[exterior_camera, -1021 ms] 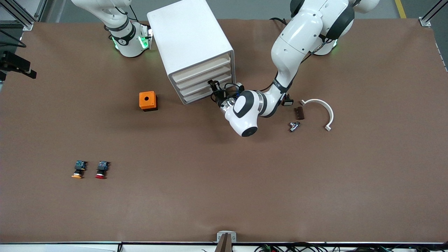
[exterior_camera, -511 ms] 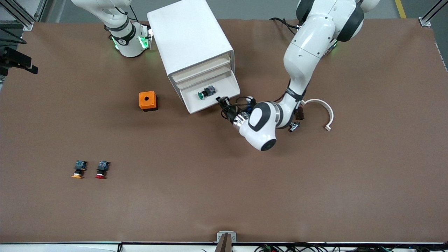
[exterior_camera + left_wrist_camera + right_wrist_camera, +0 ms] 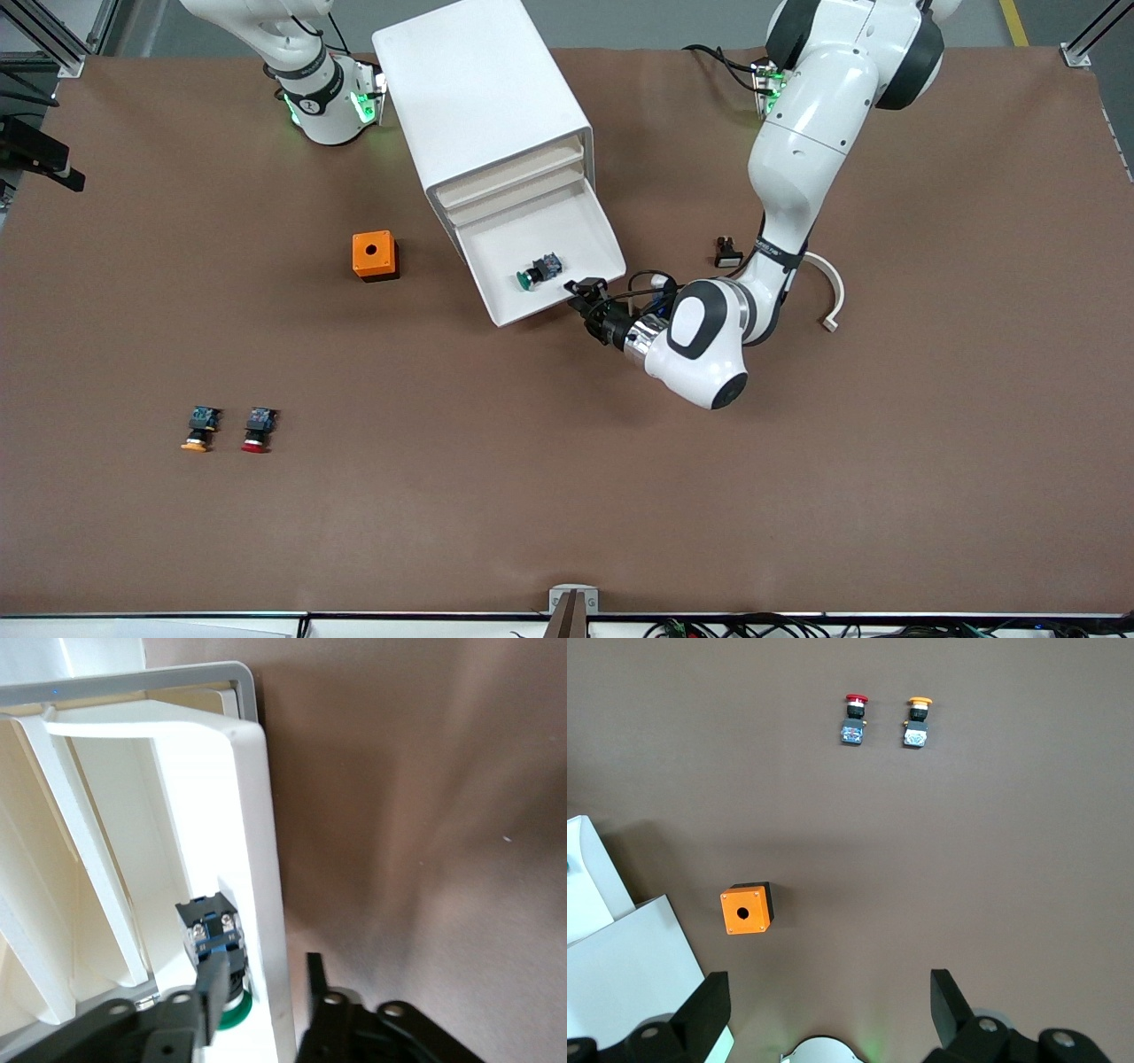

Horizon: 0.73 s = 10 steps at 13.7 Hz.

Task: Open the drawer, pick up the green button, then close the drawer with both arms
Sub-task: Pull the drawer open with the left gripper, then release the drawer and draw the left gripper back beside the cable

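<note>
The lowest drawer (image 3: pixel 567 221) of the white cabinet (image 3: pixel 478 97) stands pulled far out. The green-capped button (image 3: pixel 539 270) lies on its side inside, near the front wall. My left gripper (image 3: pixel 585 297) is at the drawer's front corner toward the left arm's end. In the left wrist view the left gripper (image 3: pixel 264 992) is open and straddles the drawer wall (image 3: pixel 257 859): one finger inside beside the button (image 3: pixel 211 935), the other outside, neither pressing the wall. My right gripper (image 3: pixel 828 1005) hangs open and empty high over the table by the cabinet; the front view shows it at its left edge.
An orange box (image 3: pixel 375 255) with a hole sits beside the cabinet toward the right arm's end. A red-capped button (image 3: pixel 257 430) and a yellow-capped button (image 3: pixel 199 429) lie nearer the front camera. A white curved piece (image 3: pixel 828 283) and a small black part (image 3: pixel 728 253) lie by the left arm.
The left arm pulled the shut drawer out toward the front camera, and the green button came into view. Its fingers, shut on the drawer front before, have parted. The right arm waits.
</note>
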Each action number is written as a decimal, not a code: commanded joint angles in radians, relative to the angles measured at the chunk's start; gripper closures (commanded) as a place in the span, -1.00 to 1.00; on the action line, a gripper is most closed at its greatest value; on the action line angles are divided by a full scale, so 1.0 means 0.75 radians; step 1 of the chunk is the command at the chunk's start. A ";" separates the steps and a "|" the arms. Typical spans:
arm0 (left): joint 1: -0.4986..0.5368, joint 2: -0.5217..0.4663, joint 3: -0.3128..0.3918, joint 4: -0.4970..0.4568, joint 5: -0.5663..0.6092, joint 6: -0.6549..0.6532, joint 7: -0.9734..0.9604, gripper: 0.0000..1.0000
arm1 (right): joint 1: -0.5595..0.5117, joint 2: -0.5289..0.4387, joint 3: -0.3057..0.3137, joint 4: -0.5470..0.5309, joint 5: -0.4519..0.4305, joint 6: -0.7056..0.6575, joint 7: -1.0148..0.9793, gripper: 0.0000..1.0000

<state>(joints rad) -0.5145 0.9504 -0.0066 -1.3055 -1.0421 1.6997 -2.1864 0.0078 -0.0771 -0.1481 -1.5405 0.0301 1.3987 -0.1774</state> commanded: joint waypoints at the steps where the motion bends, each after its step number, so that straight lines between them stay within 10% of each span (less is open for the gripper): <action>1: 0.042 -0.015 -0.001 0.014 -0.001 0.002 0.021 -0.98 | 0.002 -0.046 0.001 -0.048 0.009 0.023 -0.011 -1.00; 10: 0.166 -0.142 0.158 0.096 0.271 -0.006 0.368 -0.98 | 0.002 -0.057 0.001 -0.059 0.003 0.027 -0.013 -1.00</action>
<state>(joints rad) -0.4297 0.8710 0.1109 -1.2331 -0.8644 1.7012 -2.0079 0.0078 -0.0967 -0.1481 -1.5623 0.0301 1.4070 -0.1786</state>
